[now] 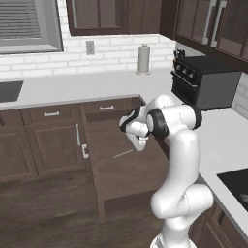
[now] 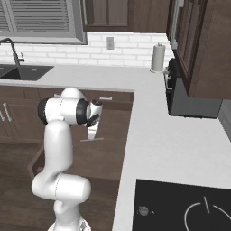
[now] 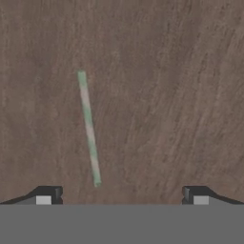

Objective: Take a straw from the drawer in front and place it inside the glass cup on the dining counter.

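Dark wood cabinets run under a pale tabletop (image 1: 97,85); in the left base view the drawer (image 1: 121,164) stands pulled out, the straw (image 1: 123,153) lying on its floor just beside the end effector (image 1: 140,144). Right base view: the end effector (image 2: 92,133) hangs above the straw (image 2: 90,139). Hand view: fingertips (image 3: 50,194) spread wide, released, straw (image 3: 89,127) beyond them, nearer the left one.

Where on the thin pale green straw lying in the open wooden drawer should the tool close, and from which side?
At the middle of the thin pale green straw, coming straight down from above. It lies flat on the floor of the open dark wooden drawer, so the open tool should probably straddle it crosswise.
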Tool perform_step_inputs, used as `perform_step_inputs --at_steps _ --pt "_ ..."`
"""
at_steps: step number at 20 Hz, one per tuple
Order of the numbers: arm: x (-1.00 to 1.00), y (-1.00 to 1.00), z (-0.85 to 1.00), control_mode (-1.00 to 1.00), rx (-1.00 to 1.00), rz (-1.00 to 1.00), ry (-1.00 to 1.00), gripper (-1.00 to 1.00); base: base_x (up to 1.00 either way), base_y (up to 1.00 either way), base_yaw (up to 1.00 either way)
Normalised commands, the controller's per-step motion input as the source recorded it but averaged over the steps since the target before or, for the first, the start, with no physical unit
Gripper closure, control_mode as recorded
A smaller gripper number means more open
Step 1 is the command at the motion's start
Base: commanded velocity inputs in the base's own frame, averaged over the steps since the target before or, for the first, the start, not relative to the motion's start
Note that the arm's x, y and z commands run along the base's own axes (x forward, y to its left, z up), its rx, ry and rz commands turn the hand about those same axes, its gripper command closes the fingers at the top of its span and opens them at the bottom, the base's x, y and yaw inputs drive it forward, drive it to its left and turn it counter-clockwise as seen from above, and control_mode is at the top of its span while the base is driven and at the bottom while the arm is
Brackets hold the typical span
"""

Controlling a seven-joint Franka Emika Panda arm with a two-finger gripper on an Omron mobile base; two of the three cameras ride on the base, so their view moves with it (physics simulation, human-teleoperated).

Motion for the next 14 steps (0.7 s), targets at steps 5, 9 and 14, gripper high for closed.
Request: perform_step_inputs --at_steps 5,9,14 --pt "0.24 -0.15 -0.16 -1.00 0.00 0.01 0.02 -1.00 0.00 0.00 0.00" --pt "0.19 -0.13 -0.21 -1.00 0.00 0.01 0.00 -1.00 0.00 0.00 0.00" --pt "0.18 -0.02 -0.29 -1.00 -0.02 0.00 0.04 -1.00 0.00 0.00 0.00"
